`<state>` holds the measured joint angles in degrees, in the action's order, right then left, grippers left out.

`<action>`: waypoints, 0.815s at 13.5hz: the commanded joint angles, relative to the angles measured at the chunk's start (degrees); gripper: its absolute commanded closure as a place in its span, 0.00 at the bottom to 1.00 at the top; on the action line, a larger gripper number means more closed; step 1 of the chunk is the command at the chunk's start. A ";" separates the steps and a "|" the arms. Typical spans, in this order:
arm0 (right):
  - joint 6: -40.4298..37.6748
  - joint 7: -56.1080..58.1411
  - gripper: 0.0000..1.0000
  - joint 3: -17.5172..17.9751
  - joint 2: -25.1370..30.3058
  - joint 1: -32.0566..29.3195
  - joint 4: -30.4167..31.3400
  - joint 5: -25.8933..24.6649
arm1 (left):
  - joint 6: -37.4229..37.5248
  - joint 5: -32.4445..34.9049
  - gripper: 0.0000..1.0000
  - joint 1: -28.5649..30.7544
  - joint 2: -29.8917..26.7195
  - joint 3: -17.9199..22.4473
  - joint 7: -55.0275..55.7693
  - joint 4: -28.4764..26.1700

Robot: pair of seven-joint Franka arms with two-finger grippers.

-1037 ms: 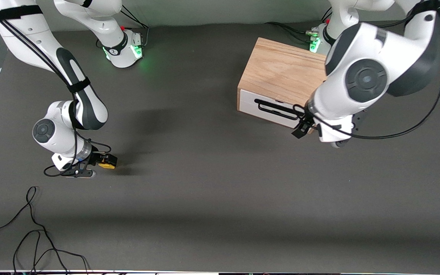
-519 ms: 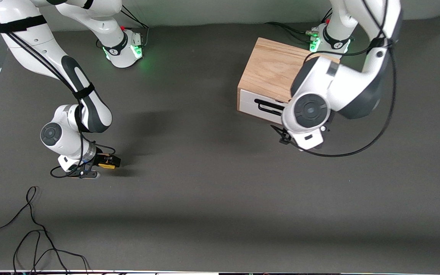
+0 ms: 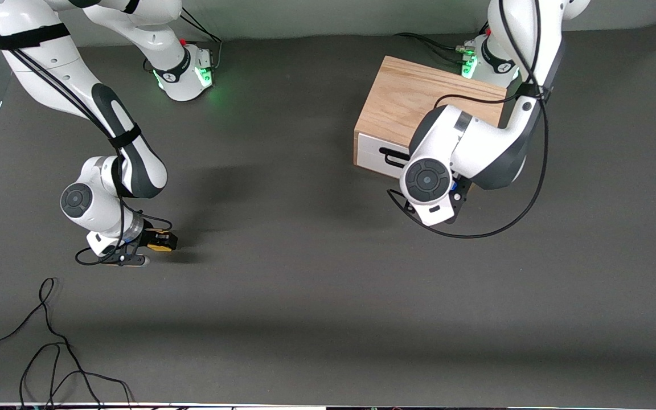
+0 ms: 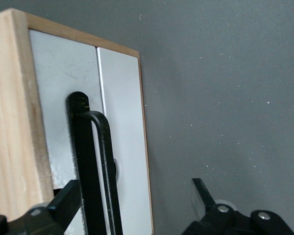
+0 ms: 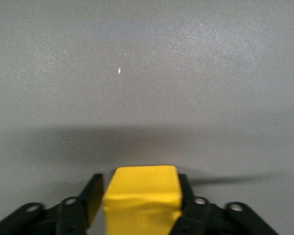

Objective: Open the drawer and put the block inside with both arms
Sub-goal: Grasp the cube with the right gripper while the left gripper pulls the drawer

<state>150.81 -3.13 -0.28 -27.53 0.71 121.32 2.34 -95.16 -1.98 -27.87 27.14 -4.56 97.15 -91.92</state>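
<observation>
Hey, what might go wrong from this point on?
The left hand is open and nearing the drawer's handle; pulling before it closes could slip off and leave the drawer shut. The right hand pinches the block low on the table; it might drag or drop it when lifting.

A dark grey mat (image 3: 316, 296) covers the table, evenly lit. A pale wall (image 3: 328, 17) runs along its edge, and loose black cables (image 3: 49, 353) lie near the front camera.

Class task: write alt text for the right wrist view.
The right gripper is shut on a yellow block, one black finger pressed to each side. Bare grey table fills everything else.
</observation>
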 commanded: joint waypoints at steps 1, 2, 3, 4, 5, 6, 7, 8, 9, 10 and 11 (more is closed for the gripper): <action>0.36 0.32 0.64 -0.16 -0.51 0.08 -0.56 0.74 | -0.90 -0.13 0.00 -1.22 0.72 0.60 0.94 -0.72; 0.36 0.32 0.64 -0.16 -0.51 0.08 -0.56 0.74 | -0.81 -0.22 0.00 -1.22 0.89 0.60 1.03 -0.72; 0.36 0.41 0.64 -0.16 -0.51 0.08 -0.56 0.74 | -0.55 -1.00 0.00 -1.13 1.51 0.51 0.94 -0.89; 0.36 0.32 0.64 -0.16 -0.51 0.08 -0.56 0.74 | -0.46 -1.27 0.00 -1.13 1.86 0.51 0.94 -1.15; 0.27 0.41 0.64 -0.16 -0.33 0.08 -0.64 0.74 | -0.46 -1.27 0.00 -1.22 2.04 0.51 0.94 -1.68; 0.10 0.84 0.64 -0.16 0.28 0.00 -0.91 0.74 | -0.46 -1.27 0.00 -1.13 2.13 0.51 0.94 -1.86; -1.65 1.54 0.64 -0.24 1.76 -0.01 -1.78 0.74 | -0.29 -1.36 0.00 -1.13 2.30 0.51 0.94 -2.03; -5.23 1.64 0.64 -0.33 3.34 -0.01 -3.18 0.74 | -0.29 -1.36 0.00 -1.13 2.56 0.51 0.94 -2.38; -9.36 1.64 0.64 -0.51 4.58 -0.09 -5.54 0.74 | -0.37 -1.36 0.00 -1.13 3.09 0.51 0.94 -2.73; -13.92 1.72 0.64 -0.60 5.81 -0.09 -8.18 0.57 | -0.37 -1.36 0.00 -1.22 3.36 0.51 0.94 -2.82; -19.01 1.99 0.64 -0.60 7.04 -0.09 -11.25 0.30 | -0.37 -1.36 0.00 -1.22 3.71 0.43 0.94 -2.74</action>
<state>141.06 -2.85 -0.60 -24.48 0.65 114.93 2.32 -95.27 -2.81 -28.31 30.66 -4.56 97.15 -94.05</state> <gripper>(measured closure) 0.449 0.000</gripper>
